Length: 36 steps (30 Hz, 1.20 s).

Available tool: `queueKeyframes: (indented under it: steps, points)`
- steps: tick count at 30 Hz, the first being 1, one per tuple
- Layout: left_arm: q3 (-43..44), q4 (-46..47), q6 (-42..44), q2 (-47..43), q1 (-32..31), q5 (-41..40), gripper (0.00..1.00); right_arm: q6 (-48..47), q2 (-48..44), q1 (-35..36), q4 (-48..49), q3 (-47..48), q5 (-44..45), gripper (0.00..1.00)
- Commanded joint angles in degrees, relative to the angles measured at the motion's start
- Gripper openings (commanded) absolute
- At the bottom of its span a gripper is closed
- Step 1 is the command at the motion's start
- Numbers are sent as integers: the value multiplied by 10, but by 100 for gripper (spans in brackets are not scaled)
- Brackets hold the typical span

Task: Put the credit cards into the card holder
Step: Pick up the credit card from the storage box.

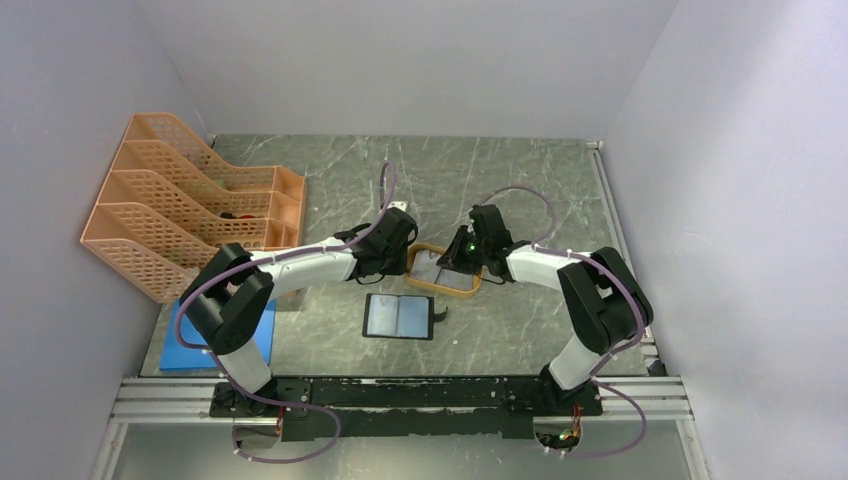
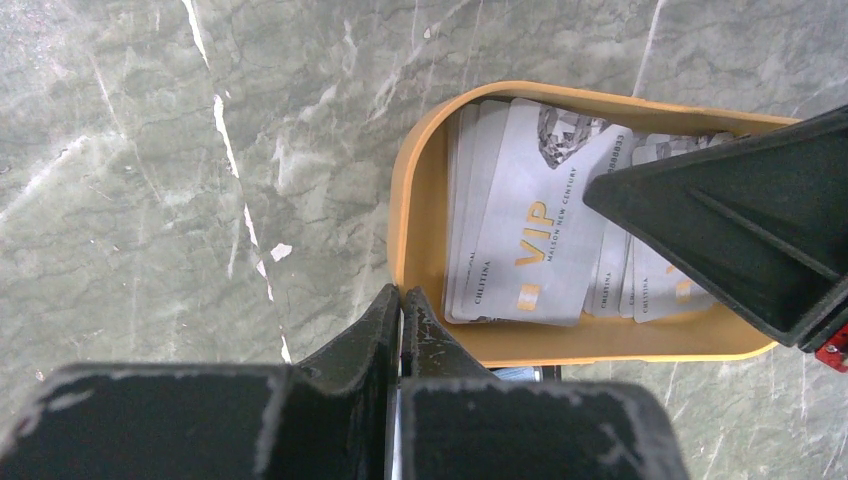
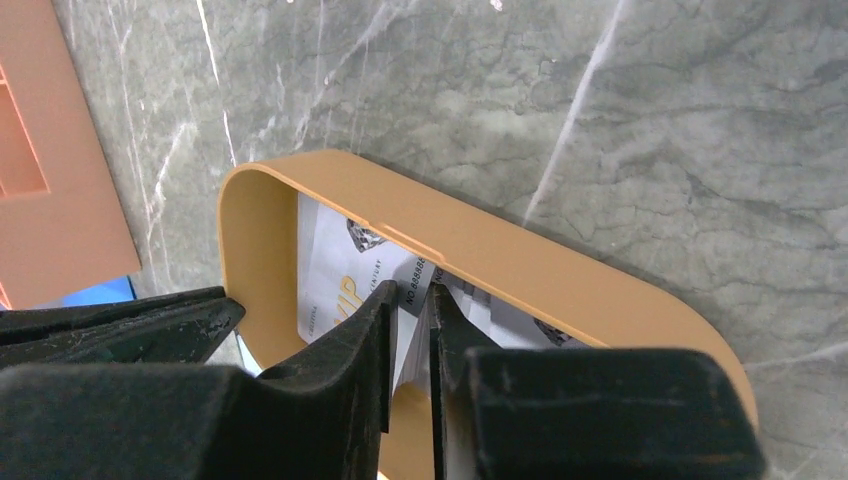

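Closest in, the black base rail (image 1: 400, 405) runs along the near edge of the bench (image 1: 530, 190). Both arms rise from it and bow outward before reaching in toward the middle. Just beyond the rail, between the arms, the card holder (image 1: 398, 316) lies opened flat, with its shiny bluish-grey pockets facing up and its little tab sticking out on the right. Bare marble borders all four of its edges, and both arms pass on its far side. A blue pad (image 1: 195, 350) sits at the near left, partly under the left arm's elbow.

Just past the card holder, and apart from it, stands the orange tray (image 2: 412, 215). The credit cards (image 2: 530, 215) lie inside it in a loose overlapping fan, with one marked VIP on top. The left tool (image 2: 401, 298) is clenched on the tray's rim, its fingers pressed almost together. Its tip is right at the tray's rounded left corner. The right tool (image 3: 412, 300) reaches inside the rim from the other side, down at the numbered edge of the top card. Its jaws stand a narrow slit apart with pale card showing in the slit, and I cannot tell whether they pinch it.

Beyond the tray, open marble runs to the back wall, with an orange file rack (image 1: 185, 210) at the far left.
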Motion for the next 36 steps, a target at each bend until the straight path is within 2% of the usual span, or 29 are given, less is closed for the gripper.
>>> queueKeyframes:
  steps: [1, 6, 12, 15, 18, 22, 25, 36]
  points:
    - [-9, -6, 2, 10, 4, -2, 5, -17, 1, -11, -53, -27, 11, 13]
    - [-8, -5, 0, 8, 4, 1, 5, -11, -1, -13, -36, -28, -19, 17]
    - [-8, -2, -3, 8, 4, 8, 5, 11, 8, -13, -3, -30, -60, 36]
    - [-10, -1, -3, 7, 4, 10, 5, 13, 16, -13, -2, -26, -64, 39]
    - [-11, 0, -4, 7, 4, 11, 5, 8, 27, -13, -9, -21, -65, 37]
    - [-10, -1, -4, 9, 4, 8, 5, 17, 18, -15, -5, -33, -55, 25]
    - [-9, -4, -3, 9, 5, 4, 5, 23, -1, -26, 1, -50, -48, 20]
    - [-9, -1, -4, 13, 9, 13, 5, 25, -34, -49, 13, -68, -69, 17]
